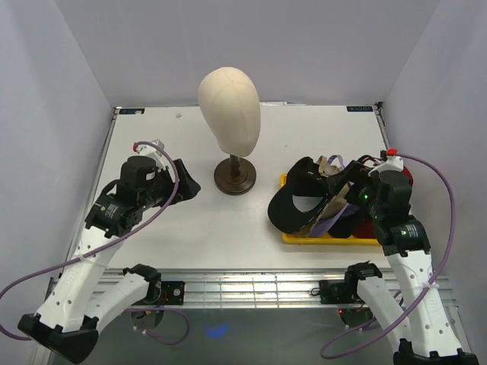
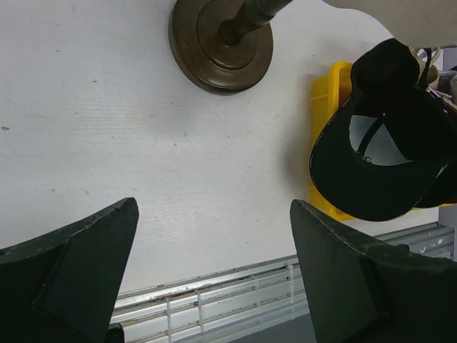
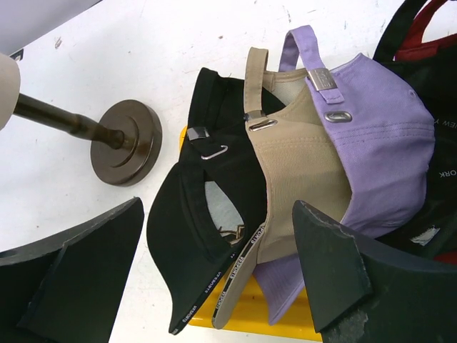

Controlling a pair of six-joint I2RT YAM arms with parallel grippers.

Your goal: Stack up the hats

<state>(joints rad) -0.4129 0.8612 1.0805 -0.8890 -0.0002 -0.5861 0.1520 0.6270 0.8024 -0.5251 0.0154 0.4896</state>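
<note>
Both stand spread wide and empty midway up the table: the left end effector [image 2: 214, 204] over the surface [image 1: 228, 228], the right end effector [image 3: 216, 206] above the hats [image 1: 304, 201] heaped in a yellow tray [image 1: 304, 237] by the right edge. Their straps and brims interlock, so I'd guess one grab drags several out, toward the mannequin head [image 1: 228, 99] beyond.

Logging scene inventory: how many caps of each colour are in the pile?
Black cap: 1
Tan cap: 1
Lavender cap: 1
Red cap: 1, mostly hidden
Dark cap with lettering: 1, exact shade unclear
Total: 5 visible
</note>
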